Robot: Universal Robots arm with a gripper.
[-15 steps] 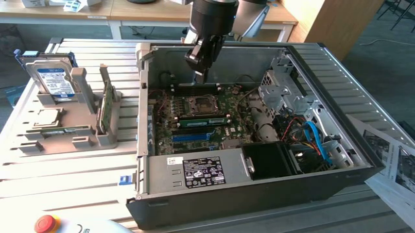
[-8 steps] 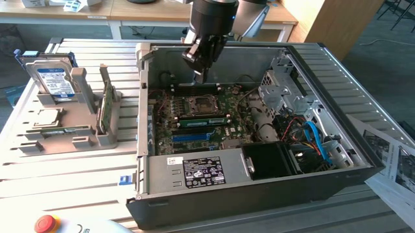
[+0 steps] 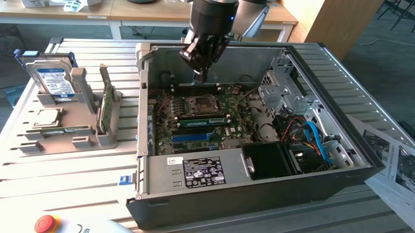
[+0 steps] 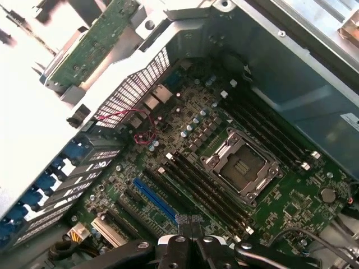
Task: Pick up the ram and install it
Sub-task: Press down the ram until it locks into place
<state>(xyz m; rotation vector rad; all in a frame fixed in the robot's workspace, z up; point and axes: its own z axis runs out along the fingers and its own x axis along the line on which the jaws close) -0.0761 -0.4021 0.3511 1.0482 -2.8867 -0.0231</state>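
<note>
the gripper (image 3: 199,73) hangs over the far side of the open computer case (image 3: 259,194), fingers clenched together with nothing between them, right above the motherboard (image 3: 201,121) near the empty cpu socket (image 3: 198,105). over on the exterior view's left, the ram (image 3: 105,104) stands on edge in the grey holder (image 3: 77,131) on the table, a long thin green stick seen nearly edge-on, just in front of a square metal chip. in the same holder, the hard drive (image 3: 53,80) with its blue-white label stands upright and that square metal chip (image 3: 46,116) lies flat.
</note>
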